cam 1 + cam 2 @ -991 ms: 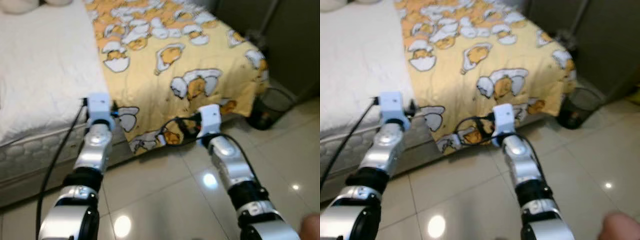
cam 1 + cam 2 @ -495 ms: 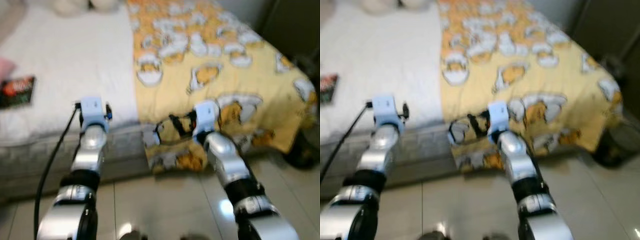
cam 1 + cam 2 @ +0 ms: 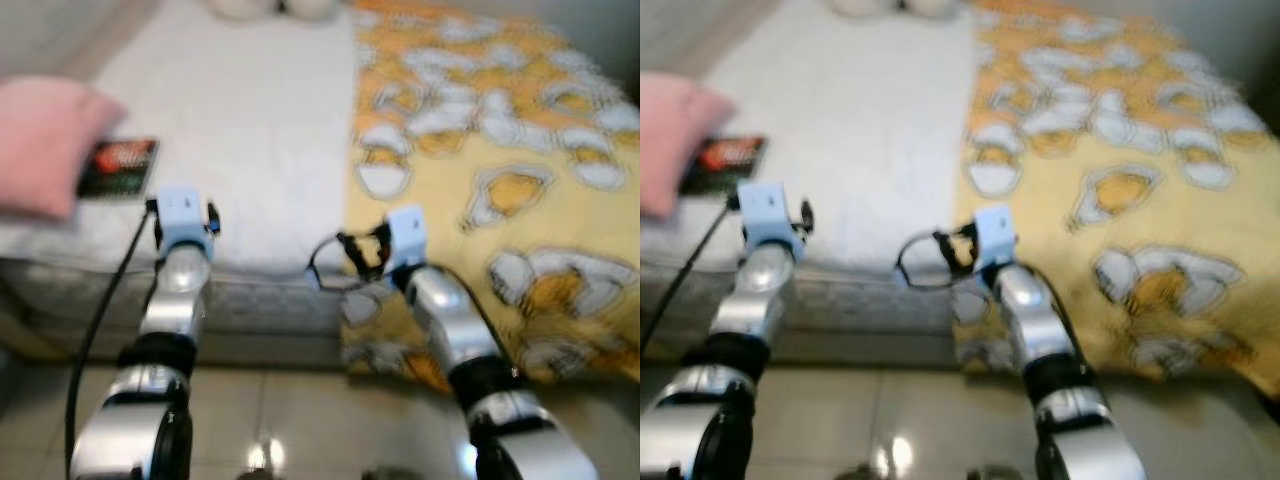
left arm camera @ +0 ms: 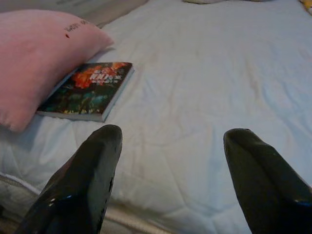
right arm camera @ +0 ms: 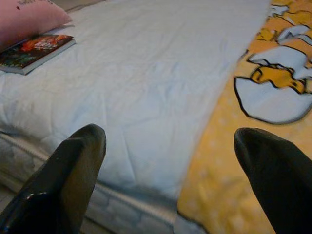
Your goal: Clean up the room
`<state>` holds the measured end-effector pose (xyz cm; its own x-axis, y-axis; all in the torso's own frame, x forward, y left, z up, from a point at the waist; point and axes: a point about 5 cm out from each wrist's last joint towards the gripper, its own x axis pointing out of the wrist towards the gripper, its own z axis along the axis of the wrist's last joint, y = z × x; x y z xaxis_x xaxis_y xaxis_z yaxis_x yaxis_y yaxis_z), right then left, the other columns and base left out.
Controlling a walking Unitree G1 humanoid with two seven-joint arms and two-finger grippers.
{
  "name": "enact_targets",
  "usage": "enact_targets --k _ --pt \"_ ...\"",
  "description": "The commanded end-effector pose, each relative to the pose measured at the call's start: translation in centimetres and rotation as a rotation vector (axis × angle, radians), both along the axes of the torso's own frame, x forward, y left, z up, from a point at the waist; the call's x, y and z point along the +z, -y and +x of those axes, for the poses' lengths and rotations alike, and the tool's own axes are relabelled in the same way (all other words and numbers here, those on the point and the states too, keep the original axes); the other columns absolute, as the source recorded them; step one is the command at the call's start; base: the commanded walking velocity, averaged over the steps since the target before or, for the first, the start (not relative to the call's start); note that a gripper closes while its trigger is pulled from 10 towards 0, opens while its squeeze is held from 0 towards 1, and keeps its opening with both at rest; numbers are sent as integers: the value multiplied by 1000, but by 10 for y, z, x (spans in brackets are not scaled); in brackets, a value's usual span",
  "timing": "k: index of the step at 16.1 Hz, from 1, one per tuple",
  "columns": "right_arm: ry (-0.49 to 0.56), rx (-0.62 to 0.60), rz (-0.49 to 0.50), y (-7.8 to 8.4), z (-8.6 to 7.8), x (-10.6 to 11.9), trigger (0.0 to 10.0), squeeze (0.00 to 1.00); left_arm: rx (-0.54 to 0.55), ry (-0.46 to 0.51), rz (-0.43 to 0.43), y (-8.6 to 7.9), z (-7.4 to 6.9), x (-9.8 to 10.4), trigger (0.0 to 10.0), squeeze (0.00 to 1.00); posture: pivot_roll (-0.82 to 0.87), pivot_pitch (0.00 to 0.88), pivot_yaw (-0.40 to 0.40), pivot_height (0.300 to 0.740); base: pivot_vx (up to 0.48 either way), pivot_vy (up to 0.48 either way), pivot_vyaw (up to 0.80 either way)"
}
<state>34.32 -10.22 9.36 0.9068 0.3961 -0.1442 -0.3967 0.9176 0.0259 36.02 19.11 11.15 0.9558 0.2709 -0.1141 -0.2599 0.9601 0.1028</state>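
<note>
A dark, colourful book (image 3: 118, 167) lies flat on the white bed sheet (image 3: 250, 130), its left edge touching a pink pillow (image 3: 45, 140). A yellow blanket with egg figures (image 3: 500, 150) covers the bed's right half and hangs over the mattress edge. My left gripper (image 4: 173, 141) is open and empty just above the bed's front edge, with the book (image 4: 87, 90) ahead of it to its left. My right gripper (image 5: 170, 141) is open and empty too, held where the sheet meets the blanket (image 5: 273, 73). Both silver arms (image 3: 175, 300) reach forward.
The mattress side (image 3: 260, 305) stands directly ahead, with glossy tiled floor (image 3: 300, 420) between it and me. Pale plush shapes (image 3: 275, 8) rest at the far end of the bed. The picture is blurred.
The camera has swung left along the bed: the bed's right corner and the dark bin have left the picture, and the pink pillow and book have come in. Both arms stay forward.
</note>
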Motion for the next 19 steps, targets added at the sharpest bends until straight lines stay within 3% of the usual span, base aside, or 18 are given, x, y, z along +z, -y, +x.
enact_targets --k 1,3,12,14,15,17,19 --pt "-6 -21 -2 8 1 -2 10000 0 -26 -12 6 10 1 -1 10000 0 -52 39 -15 740 480 0 631" --pt "-19 -22 12 8 1 -2 10000 0 -36 14 18 12 1 2 10000 0 -48 47 -14 740 463 0 631" --pt "-61 -19 52 10 3 -4 10000 0 -36 18 30 21 -2 2 10000 0 -42 55 -11 740 0 0 634" --pt "-63 -17 49 11 4 -4 10000 0 -5 1 51 20 -4 1 10000 0 -42 55 -9 740 0 -472 631" --pt "-65 -17 52 11 4 -4 10000 0 4 -3 77 19 -4 1 10000 0 -42 55 -9 740 0 -472 631" --pt "-52 -37 61 14 6 -1 10000 0 58 -26 213 11 -5 3 10000 0 -43 48 -7 740 0 -469 634" --pt "-6 -86 25 23 8 2 10000 0 36 -7 254 12 -5 9 10000 0 -43 48 -7 740 0 -465 634"
